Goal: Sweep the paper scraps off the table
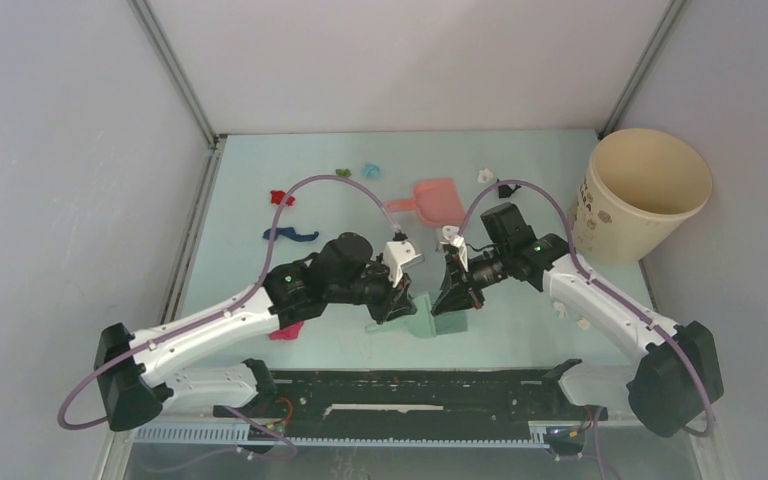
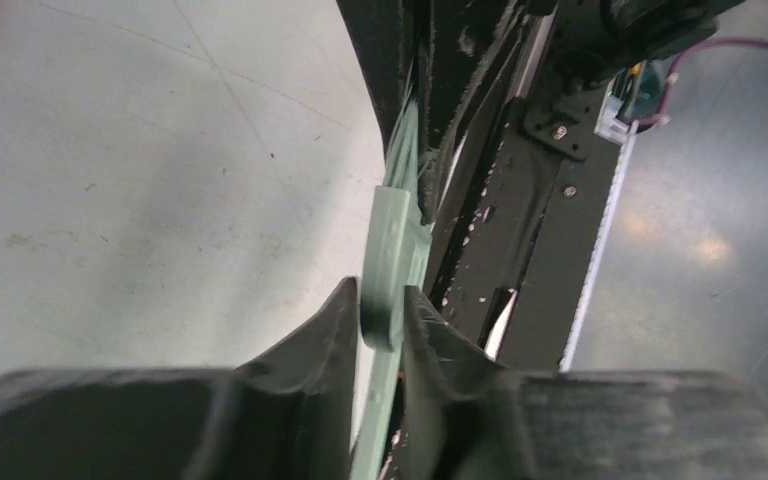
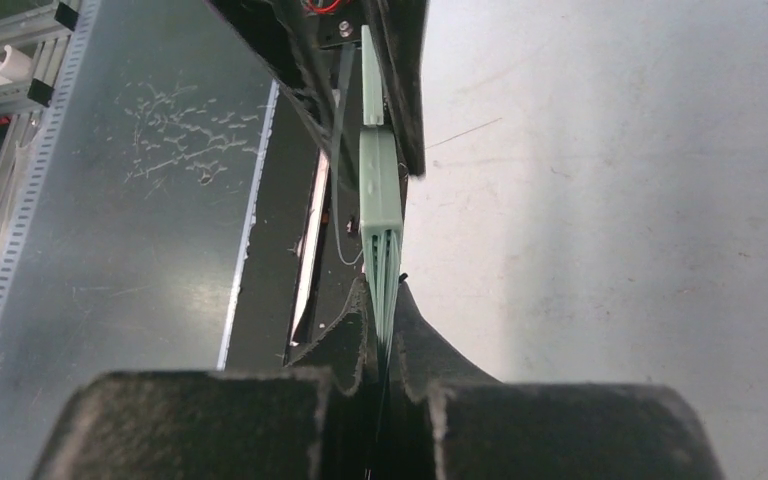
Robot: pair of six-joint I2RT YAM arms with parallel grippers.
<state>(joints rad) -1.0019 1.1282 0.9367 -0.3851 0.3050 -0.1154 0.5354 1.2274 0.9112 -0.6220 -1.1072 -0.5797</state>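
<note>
Left tool (image 2: 382, 300): around the brush (image 2: 395, 230) handle; we cannot tell if it grips.
Right tool (image 3: 385, 330): clamped on the bristles.
Paper scraps (image 1: 282, 198): mostly on the bench's (image 1: 250, 160) far half.
Risk: we think the bristles may bend and the brush slip.

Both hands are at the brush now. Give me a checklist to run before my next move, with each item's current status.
1. Right hand shut on the brush: ok, though it pinches the bristles, not the handle.
2. Left hand gripping the handle: cannot tell; its fingers flank it closely.
3. Dustpan free to pick up: ok, it lies alone on the table, beyond both hands.
4. Paper scraps cleared: not ok, several lie scattered, including a magenta scrap by the left arm.
5. Bin apart from the right arm: ok.
</note>
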